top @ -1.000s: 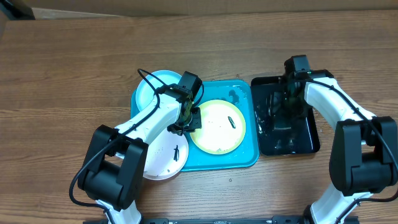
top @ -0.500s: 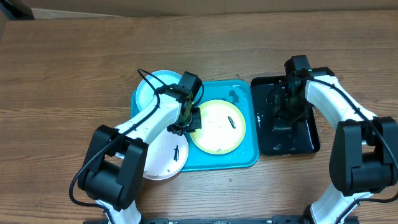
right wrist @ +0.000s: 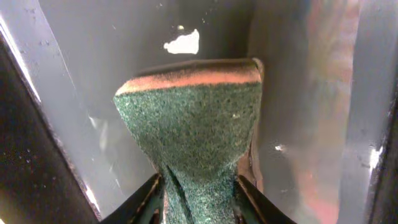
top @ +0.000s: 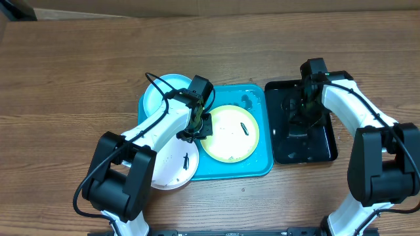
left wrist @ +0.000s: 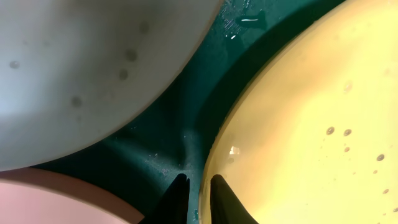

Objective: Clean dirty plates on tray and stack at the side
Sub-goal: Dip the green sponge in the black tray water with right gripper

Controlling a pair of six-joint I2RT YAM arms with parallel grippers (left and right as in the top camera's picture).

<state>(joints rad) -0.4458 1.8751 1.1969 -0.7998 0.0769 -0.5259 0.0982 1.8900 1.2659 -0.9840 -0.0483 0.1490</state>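
Overhead first. The turquoise tray (top: 230, 169) sits mid-tabletop (top: 79, 65). The yellow-green plate (top: 230, 134) lies flat inside it, toward the right, with a little dark smudge on it. The light blue plate (top: 157, 98) is at the tray's back-left corner, hanging partly over the rim. The white plate (top: 172, 170) overlaps the front-left edge and has a dark mark of its own. The left end effector (top: 197, 126) is down at the yellow-green plate's left rim. Just right of the turquoise tray there's a smaller black tray (top: 315, 147), and the right end effector (top: 303, 111) is down inside it.

The left wrist cam gets real close. The left end effector (left wrist: 198, 186) has its fingers (left wrist: 180, 193) nearly together, and the rim of the yellow-green plate (left wrist: 311, 124) sits in the narrow gap, so it looks pinched on that edge. Droplets speckle the plate. The wet turquoise tray (left wrist: 180, 112) shows as a dark teal strip. The light blue plate (left wrist: 87, 68) fills the upper left, and a bit of the white plate (left wrist: 43, 199) is at the bottom left, looking pinkish here.

On the right wrist cam, the right end effector (right wrist: 199, 199) is clamped on a sponge (right wrist: 193, 118), squeezing its near end. The green scouring side faces the camera, with an orange layer along the far edge. The black tray (right wrist: 87, 74) behind it is wet and shiny.
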